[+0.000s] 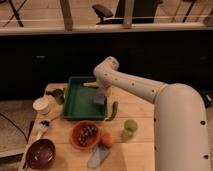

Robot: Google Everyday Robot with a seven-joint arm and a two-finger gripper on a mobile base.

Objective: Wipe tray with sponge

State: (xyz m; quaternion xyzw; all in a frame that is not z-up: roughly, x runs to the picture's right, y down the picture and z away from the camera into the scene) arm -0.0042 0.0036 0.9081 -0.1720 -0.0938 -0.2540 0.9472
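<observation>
Our gripper (100,93) is down over the right side of the tray (75,102), sponge (99,100) right beneath it on the floor. Jaws pinching or spread? We cannot tell. A loose grip might leave the sponge behind mid-stroke.

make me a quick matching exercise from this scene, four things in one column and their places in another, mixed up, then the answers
Things:
1. sponge
2. orange bowl
3. dark red bowl
4. gripper

Places:
A. at the table's front left corner
B. just in front of the green tray
C. over the right part of the tray floor, right above the sponge
D. on the tray floor, near its right rim

Pairs: 1-D, 2-B, 3-A, 4-C
</observation>
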